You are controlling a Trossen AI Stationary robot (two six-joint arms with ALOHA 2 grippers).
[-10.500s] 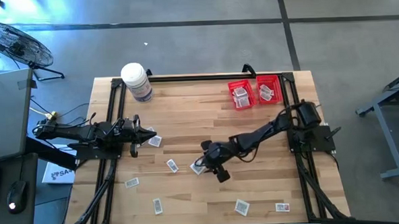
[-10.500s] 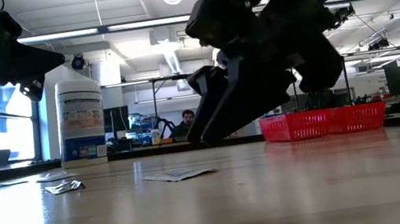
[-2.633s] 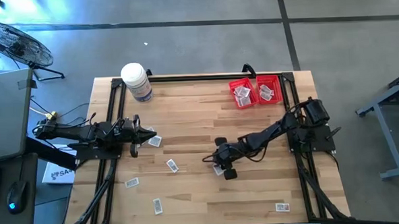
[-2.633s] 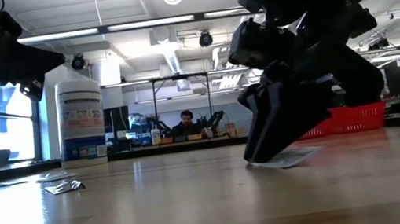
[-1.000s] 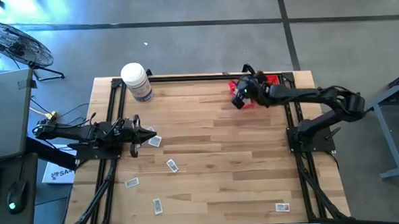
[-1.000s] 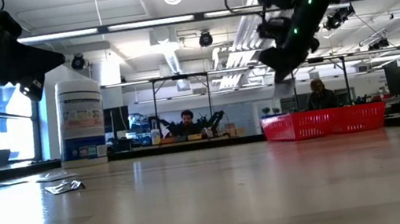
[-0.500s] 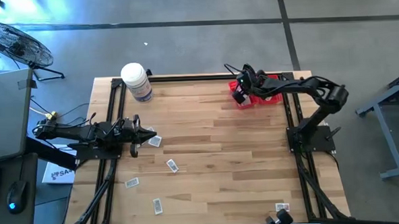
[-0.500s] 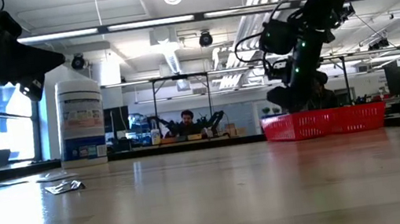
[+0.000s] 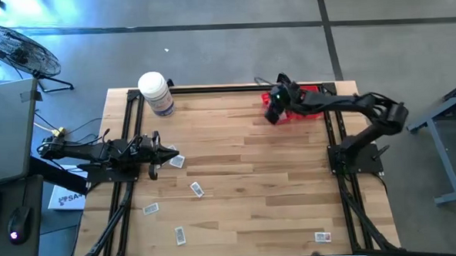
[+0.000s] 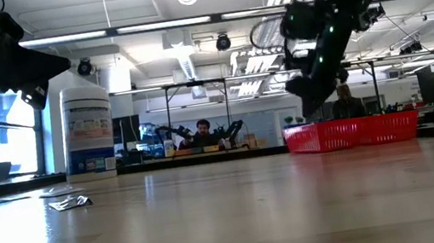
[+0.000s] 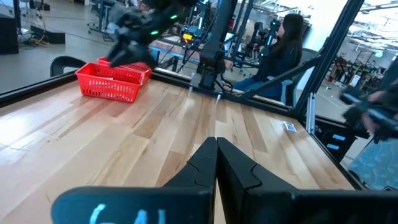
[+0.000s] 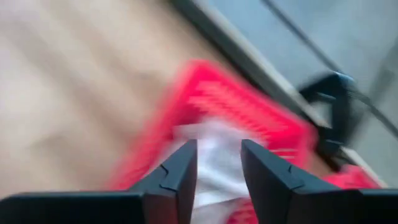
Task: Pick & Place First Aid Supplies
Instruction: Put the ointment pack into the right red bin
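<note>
Right wrist view: the right pincer (image 12: 217, 162), spread, hovers over white packets (image 12: 214, 155) in the red basket (image 12: 249, 112).

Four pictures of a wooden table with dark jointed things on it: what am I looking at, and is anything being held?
Those are two robot arms, each ending in a two-finger tool. One picture looks down from above, one looks level across the table top, and two come from cameras on the arms' wrists. The right tool hangs over a red basket at the table's far edge, fingers apart, holding nothing; white packets lie in the basket below it. The left tool waits shut near the left side, next to two packets. More small packets lie scattered on the table, and a white bottle stands at the far left corner.
</note>
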